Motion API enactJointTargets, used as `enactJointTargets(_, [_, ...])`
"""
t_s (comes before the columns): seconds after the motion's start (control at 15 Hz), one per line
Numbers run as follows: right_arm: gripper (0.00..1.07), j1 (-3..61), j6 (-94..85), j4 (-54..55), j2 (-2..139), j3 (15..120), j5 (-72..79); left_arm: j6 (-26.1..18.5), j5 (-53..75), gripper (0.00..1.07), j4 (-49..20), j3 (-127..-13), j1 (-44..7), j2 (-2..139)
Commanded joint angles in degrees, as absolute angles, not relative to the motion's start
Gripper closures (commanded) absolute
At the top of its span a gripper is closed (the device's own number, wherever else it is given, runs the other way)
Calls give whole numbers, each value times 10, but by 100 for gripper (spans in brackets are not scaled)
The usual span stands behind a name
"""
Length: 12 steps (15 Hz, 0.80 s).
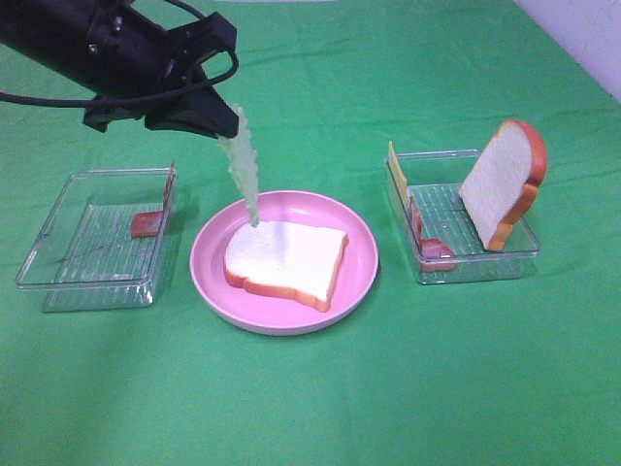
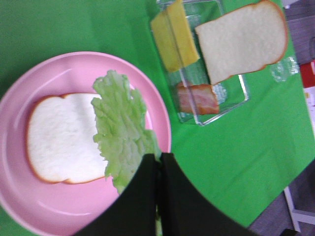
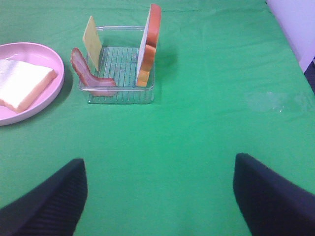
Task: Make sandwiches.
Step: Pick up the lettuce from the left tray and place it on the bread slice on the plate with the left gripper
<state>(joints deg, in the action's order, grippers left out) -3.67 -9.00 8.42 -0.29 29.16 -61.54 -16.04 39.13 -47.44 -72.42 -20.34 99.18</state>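
Gripping a pale green lettuce leaf by its upper end between closed left fingers, high over the bench left of centre. Leaf hanging down, lower tip at the far edge of a white bread slice; contact not discernible. Slice lying flat on a round pink plate, midway between the left and right edges.

Toward the right edge, a clear tray holding a second bread slice upright at its right wall, a yellow cheese square upright at its left wall, and a bacon strip just beside the cheese.

Toward the left edge, another clear tray with a bacon piece at its right wall.

Right fingers spread wide apart, holding nothing, above green bench surface.
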Motion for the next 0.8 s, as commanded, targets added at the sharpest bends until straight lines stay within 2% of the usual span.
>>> enactJointTargets(0.07, [30, -40, -89, 83, -12, 290, -609, -268, 383, 107, -603, -726, -221, 1028])
enactJointTargets(0.2, [30, -40, -89, 83, -12, 290, -609, -335, 380, 107, -677, -726, -245, 1067])
enactJointTargets(0.27, [30, -40, -89, 83, -12, 290, -609, -354, 378, 107, -701, -726, -257, 1087])
enactJointTargets(0.4, [30, -40, -89, 83, -12, 290, -609, -356, 374, 107, -708, -726, -263, 1123])
enactJointTargets(0.47, [30, -40, -89, 83, -12, 290, -609, -372, 360, 107, -667, -726, -260, 1144])
enactJointTargets(0.8, [30, -40, -89, 83, -12, 290, -609, -362, 296, 107, -551, -726, -260, 1146])
